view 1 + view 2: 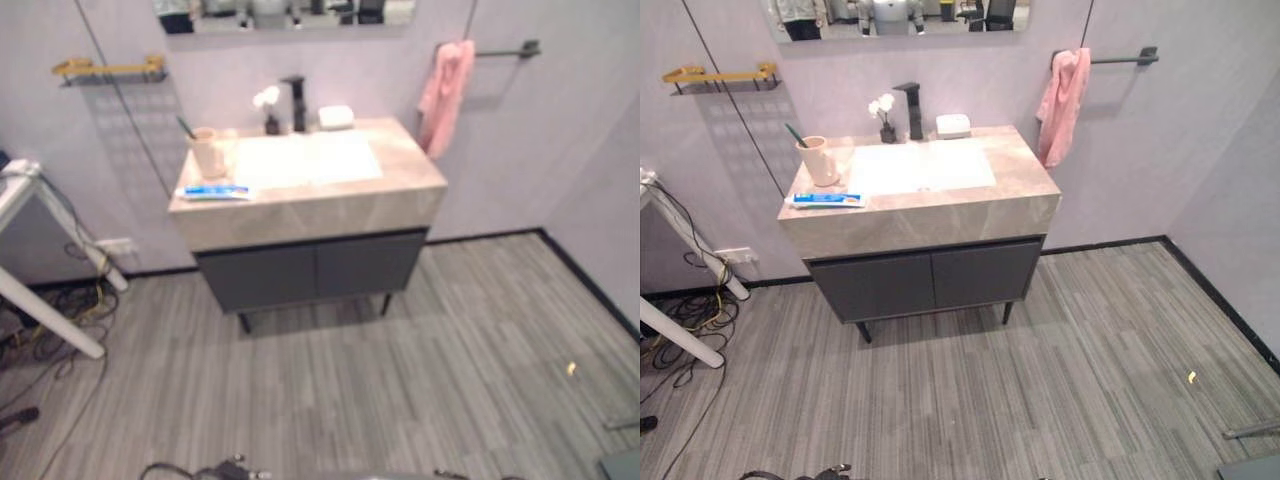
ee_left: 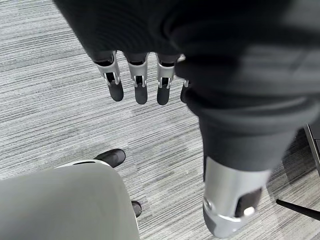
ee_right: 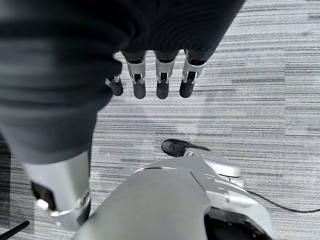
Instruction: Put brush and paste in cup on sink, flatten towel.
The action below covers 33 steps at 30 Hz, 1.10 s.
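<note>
The robot's left hand [image 2: 137, 82] hangs over the grey striped floor [image 1: 1060, 370], fingers straight and relaxed, holding nothing. The right hand [image 3: 160, 80] hangs the same way, fingers loose and empty, above the same floor.

Across the room stands a sink [image 1: 925, 165] set in a beige stone counter [image 1: 1020, 190] over a dark cabinet [image 1: 930, 280]. A pink cup [image 1: 818, 160] stands at the counter's left end with a green brush [image 1: 795, 134] upright in it. The blue-and-white paste [image 1: 825, 200] lies flat on the counter just in front of the cup. A pink towel [image 1: 1060, 100] hangs bunched from a dark rail [image 1: 1120, 60] on the wall to the right of the counter. A black tap [image 1: 912, 108], a small vase of white flowers [image 1: 884, 115] and a white soap dish [image 1: 953, 125] line the back edge.
</note>
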{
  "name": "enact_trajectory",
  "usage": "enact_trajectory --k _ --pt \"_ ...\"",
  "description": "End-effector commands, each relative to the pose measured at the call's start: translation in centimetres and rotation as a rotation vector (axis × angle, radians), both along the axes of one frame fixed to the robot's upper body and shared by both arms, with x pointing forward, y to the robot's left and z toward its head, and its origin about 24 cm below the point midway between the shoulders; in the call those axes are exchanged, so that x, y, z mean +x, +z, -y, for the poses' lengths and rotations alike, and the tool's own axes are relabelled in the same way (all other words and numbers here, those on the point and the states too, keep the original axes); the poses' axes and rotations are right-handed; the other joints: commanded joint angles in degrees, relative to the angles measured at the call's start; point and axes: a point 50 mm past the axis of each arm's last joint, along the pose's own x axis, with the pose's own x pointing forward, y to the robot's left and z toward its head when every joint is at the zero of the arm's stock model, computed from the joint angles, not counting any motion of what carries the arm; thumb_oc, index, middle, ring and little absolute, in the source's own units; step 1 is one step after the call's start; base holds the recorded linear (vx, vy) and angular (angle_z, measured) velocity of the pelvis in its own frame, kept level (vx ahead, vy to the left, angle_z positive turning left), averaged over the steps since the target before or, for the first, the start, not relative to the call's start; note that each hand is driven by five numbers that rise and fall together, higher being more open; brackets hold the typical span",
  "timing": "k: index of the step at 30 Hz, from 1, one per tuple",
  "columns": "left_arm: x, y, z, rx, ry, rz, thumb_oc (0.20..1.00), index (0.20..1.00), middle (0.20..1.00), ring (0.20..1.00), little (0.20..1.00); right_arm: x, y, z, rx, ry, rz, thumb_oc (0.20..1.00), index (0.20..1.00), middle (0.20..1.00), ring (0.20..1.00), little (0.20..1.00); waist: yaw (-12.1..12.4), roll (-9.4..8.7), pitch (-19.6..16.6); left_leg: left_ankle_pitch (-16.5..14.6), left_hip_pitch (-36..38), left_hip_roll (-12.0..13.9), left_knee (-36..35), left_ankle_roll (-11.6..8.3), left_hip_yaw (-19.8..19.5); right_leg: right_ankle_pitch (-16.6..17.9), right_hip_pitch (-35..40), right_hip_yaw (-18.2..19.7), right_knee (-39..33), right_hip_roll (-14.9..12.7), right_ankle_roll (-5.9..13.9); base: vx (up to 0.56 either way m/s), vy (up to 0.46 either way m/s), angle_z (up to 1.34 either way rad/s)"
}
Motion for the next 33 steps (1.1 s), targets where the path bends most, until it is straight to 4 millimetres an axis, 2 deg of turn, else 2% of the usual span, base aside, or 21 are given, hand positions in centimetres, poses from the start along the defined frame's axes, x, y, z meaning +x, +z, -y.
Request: enact_trajectory --k 1,13,23,33 --pt "-1.0 -0.4 1.3 -0.015 -0.035 -0.04 1.0 1.0 1.0 1.0 1.0 -0.7 -0.2 -0.3 -0.012 0.041 -0.082 1.0 1.0 1.0 1.0 1.0 -0.07 -2.63 -1.7 0.84 1.12 1.73 -0.96 -3.8 1.16 8.08 1.51 1.72 -1.78 -5.25 6.69 -0.02 0.047 -0.01" --pt "-0.3 -0.3 1.6 -0.01 -0.074 -0.018 1.0 1.0 1.0 1.0 1.0 -1.2 -0.1 0.4 -0.05 0.052 -0.116 1.0 1.0 1.0 1.0 1.0 -0.32 -2.17 -0.6 0.39 1.77 0.4 -0.96 -2.66 1.5 9.48 1.57 2.73 -1.48 -6.51 7.38 -0.02 0.059 -0.04" --pt "-0.2 -0.3 1.8 -0.004 -0.101 -0.019 1.0 1.0 1.0 1.0 1.0 -0.4 -0.1 0.0 -0.052 0.112 -0.1 1.0 1.0 1.0 1.0 1.0 -0.14 -1.48 0.2 0.02 1.7 -0.73 -0.96 -1.78 1.73 9.9 0.43 4.1 -0.25 -7.59 8.11 -0.04 0.061 -0.08" --pt "-0.3 -0.3 1.3 0.018 -0.109 -0.029 1.0 1.0 1.0 1.0 1.0 0.0 -0.1 -0.3 -0.055 0.15 -0.093 1.0 1.0 1.0 1.0 1.0 0.32 -1.43 0.67 -0.05 1.42 -1.63 -0.96 -1.32 0.86 9.36 -0.44 3.31 2.7 -8.56 8.24 -0.02 0.042 0.01"
